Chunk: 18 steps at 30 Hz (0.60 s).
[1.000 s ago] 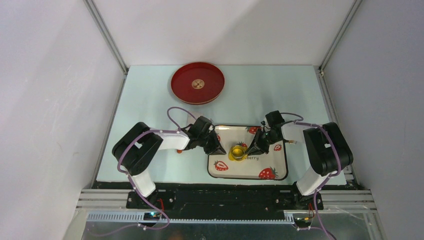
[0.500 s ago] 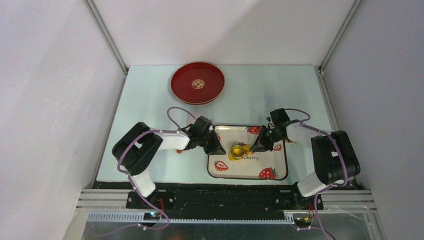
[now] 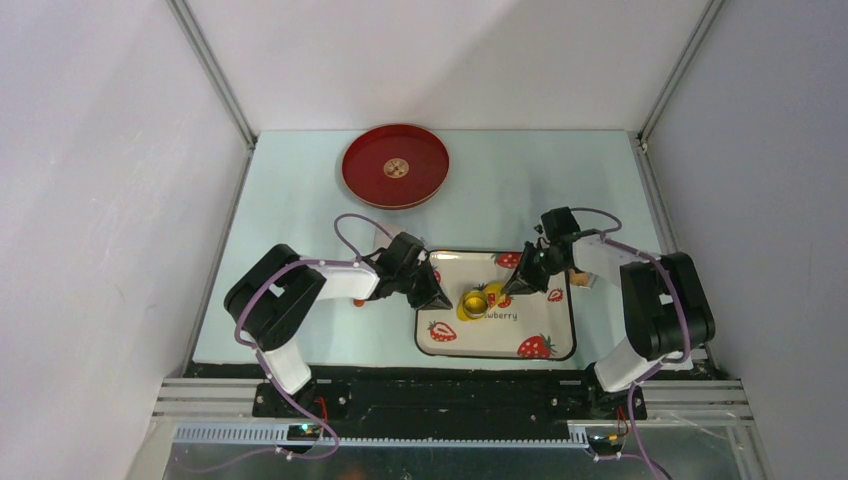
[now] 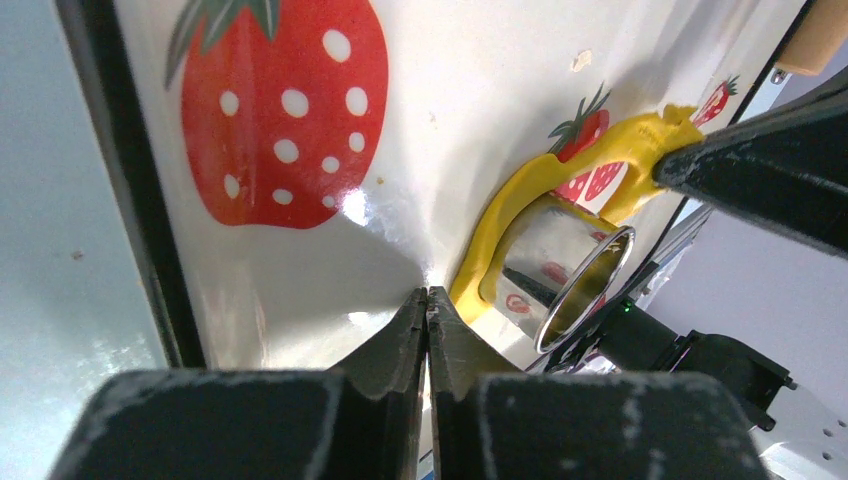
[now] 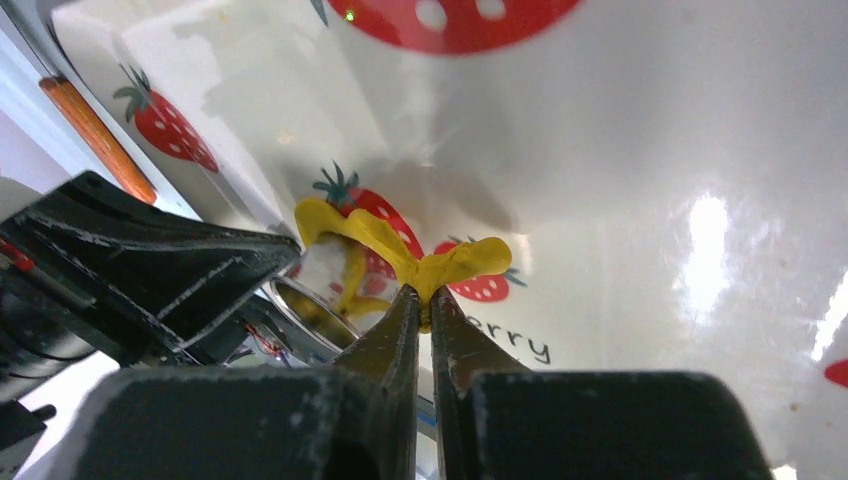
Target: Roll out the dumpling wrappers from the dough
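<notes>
From my screen, the dough (image 5: 440,262) read bright yellow, one plain colour with no marking. The tray (image 3: 490,340) under it was glossy white with a black rim, printed with red strawberries (white seed dots, green leaf caps) and dark lettering ending in "berry". The metal ring (image 4: 555,255) was mirror-silver and carried red and yellow reflections. I saw the left gripper (image 4: 427,300) and the right gripper (image 5: 420,300) both as matt black; the arms were black and white, trailing purple cables. The table (image 3: 300,200) was a pale mint green. The round dish (image 3: 425,175) at the back was deep red with a tan centre.
</notes>
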Motion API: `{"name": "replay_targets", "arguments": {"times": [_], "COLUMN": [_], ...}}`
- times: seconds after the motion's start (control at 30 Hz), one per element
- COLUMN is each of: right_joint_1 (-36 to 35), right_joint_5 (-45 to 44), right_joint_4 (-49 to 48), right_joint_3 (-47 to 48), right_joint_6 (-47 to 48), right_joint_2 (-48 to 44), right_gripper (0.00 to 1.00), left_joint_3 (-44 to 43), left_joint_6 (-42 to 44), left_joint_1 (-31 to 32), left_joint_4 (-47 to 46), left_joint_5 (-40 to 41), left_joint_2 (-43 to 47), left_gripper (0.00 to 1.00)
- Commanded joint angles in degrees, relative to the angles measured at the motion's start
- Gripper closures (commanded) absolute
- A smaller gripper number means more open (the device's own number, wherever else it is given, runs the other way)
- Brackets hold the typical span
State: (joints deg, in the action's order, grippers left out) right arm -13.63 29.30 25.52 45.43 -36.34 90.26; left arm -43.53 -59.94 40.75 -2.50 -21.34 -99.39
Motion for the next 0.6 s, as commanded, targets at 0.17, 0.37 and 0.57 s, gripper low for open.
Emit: {"name": "replay_targets", "arguments": {"times": [0.17,0.37,0.57], "right_joint_1": [-0.60,-2.17,-4.18], "right_joint_5": [-0.66,-0.61,-0.34], "right_joint_4": [2.05,2.53,3.36], "right_joint_3": [9.43,12.43,14.94], "right_joint_6": [2.67,2.24,1.90], "right_joint_2": [6.12,8.02,9.01], "right_gripper": [0.93,0.92,0.90], "left_joint_3": [1.94,1.95,0.85], "left_joint_6": [3.83,4.68,6.52], "left_joint_1": [0.38,0.36,0.33], "left_joint_4": [7.87,7.89,7.97], "left_joint_5": [5.79,6.12,6.37], "left_joint_2": [-2.36,-0.57,5.59], "left_gripper": [0.90,0.87,0.71]}}
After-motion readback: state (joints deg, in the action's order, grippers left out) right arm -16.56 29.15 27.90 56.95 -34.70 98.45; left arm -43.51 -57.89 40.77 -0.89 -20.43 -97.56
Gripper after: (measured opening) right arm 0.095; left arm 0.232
